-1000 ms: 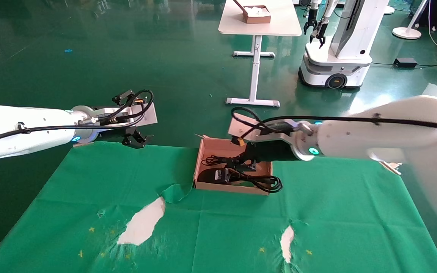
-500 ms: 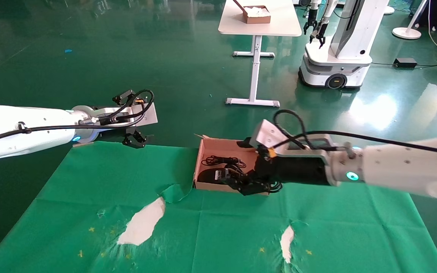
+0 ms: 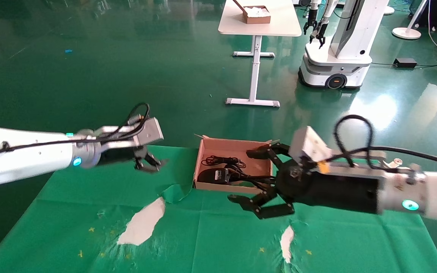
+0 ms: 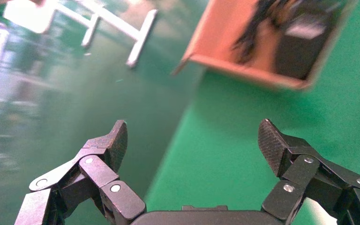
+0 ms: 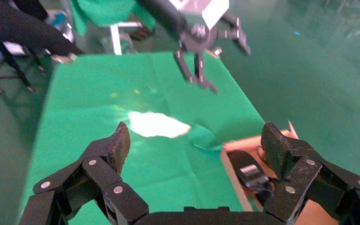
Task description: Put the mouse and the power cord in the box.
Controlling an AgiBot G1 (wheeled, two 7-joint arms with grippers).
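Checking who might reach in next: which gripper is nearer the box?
Right. The right gripper hangs open just off the box, at its right side; the left gripper is open, well off its left side.

1. A table [image 3: 70, 212] wears a green cloth [image 3: 211, 235], torn in pale patches.
2. A cardboard box [image 3: 202, 159] sits directly on the cloth near its far edge.

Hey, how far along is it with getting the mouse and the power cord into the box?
Nearly done, it seems. The mouse lies inside the box, with the power cord beside it, though the cord's right end is hidden behind the right gripper. Nothing is in hand: both the right and left gripper have open, empty jaws. Possibly only tucking the cord remains.
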